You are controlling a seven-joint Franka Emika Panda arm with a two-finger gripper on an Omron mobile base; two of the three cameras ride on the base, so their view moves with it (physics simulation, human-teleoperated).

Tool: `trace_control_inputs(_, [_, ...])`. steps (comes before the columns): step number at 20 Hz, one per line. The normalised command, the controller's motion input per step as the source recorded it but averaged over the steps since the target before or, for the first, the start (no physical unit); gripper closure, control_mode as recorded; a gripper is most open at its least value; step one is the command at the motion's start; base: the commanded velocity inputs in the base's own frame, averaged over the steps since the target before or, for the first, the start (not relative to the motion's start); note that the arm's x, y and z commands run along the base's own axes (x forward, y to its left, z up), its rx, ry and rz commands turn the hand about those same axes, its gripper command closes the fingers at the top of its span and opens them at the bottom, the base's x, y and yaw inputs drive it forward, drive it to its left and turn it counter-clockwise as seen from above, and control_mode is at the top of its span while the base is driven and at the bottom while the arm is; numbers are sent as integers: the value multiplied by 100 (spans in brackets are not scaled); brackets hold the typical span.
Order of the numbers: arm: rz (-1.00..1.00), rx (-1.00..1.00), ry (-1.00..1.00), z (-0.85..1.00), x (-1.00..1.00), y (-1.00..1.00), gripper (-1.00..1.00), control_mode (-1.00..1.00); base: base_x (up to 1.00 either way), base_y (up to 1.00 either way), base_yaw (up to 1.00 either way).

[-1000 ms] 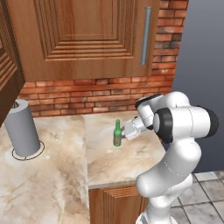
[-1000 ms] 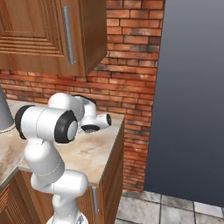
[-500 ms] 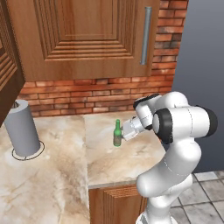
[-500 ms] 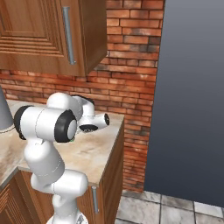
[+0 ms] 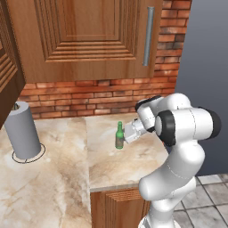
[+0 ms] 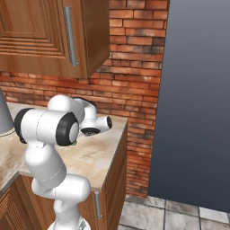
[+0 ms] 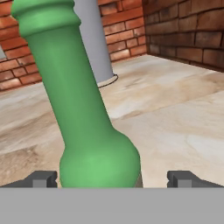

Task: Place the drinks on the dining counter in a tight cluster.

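A slim green glass bottle (image 5: 119,136) stands upright on a small marble counter (image 5: 53,178) in front of a brick wall. In the hand view the bottle (image 7: 83,109) looms very close, its neck leaning left in the tilted picture. My gripper (image 5: 126,135) is level with the bottle's body, just right of it. It is open: the two fingertips (image 7: 41,178) stand wide apart on either side of the bottle's upper body, and neither touches it. In the right base view my arm hides the bottle. The dining counter is out of view.
A grey paper-towel roll (image 5: 22,131) stands at the counter's left, behind the bottle in the hand view (image 7: 94,39). A wooden wall cabinet (image 5: 89,40) hangs overhead. The brick wall (image 6: 134,90) is close behind. The counter ends at its right edge (image 6: 117,148) beside a dark panel.
My gripper has crept slightly left toward the bottle, still open. The bottle has not moved.
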Motion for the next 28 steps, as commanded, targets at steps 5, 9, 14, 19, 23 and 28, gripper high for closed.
trace_control_inputs(5, [-1, 0, 0, 0, 13, 5, -100, -100, 0, 0, 0])
trace_control_inputs(9, [-1, 0, 0, 0, 8, 0, -100, -100, 0, 0, 0])
trace_control_inputs(14, [0, 0, 0, 0, 0, 0, -100, -100, 0, 0, 0])
trace_control_inputs(19, [0, 0, 0, 0, 0, 0, 100, -100, 0, 0, 0])
trace_control_inputs(23, [0, 0, 0, 0, -1, 0, 100, -100, 0, 0, 0])
trace_control_inputs(28, [0, 0, -1, 0, -47, 0, 100, -100, 0, 0, 0])
